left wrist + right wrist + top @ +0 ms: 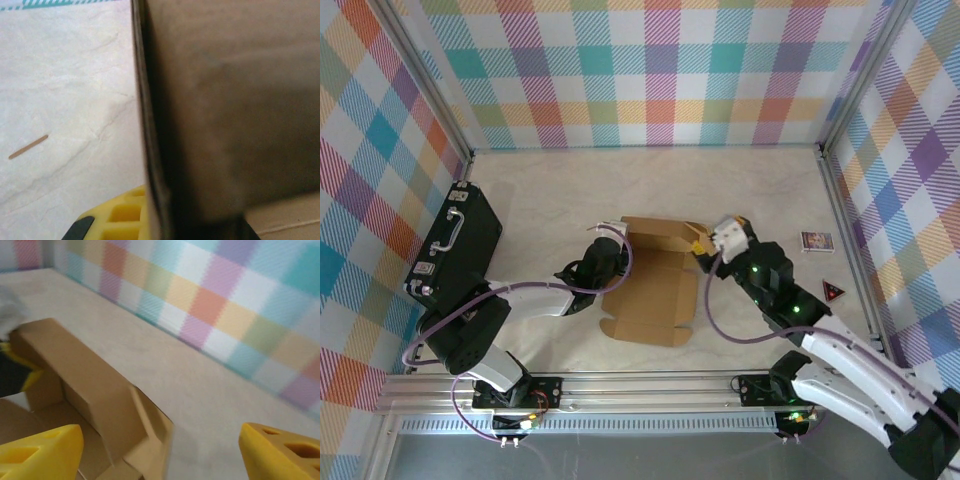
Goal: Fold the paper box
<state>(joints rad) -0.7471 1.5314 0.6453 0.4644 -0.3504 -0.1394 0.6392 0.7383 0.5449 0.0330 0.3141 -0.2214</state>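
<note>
Your pale marbled bench (760,180) carries the plain brown corrugated cardboard paper box (655,290) at centre, far wall raised. Your left gripper (616,236) pinches its left wall; your right gripper (699,245) stands spread beside its far right corner.

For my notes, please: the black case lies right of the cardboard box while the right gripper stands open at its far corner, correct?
Not quite: the top view shows the black case left of the cardboard box, not right. The right gripper does stand open at its far corner.
</note>
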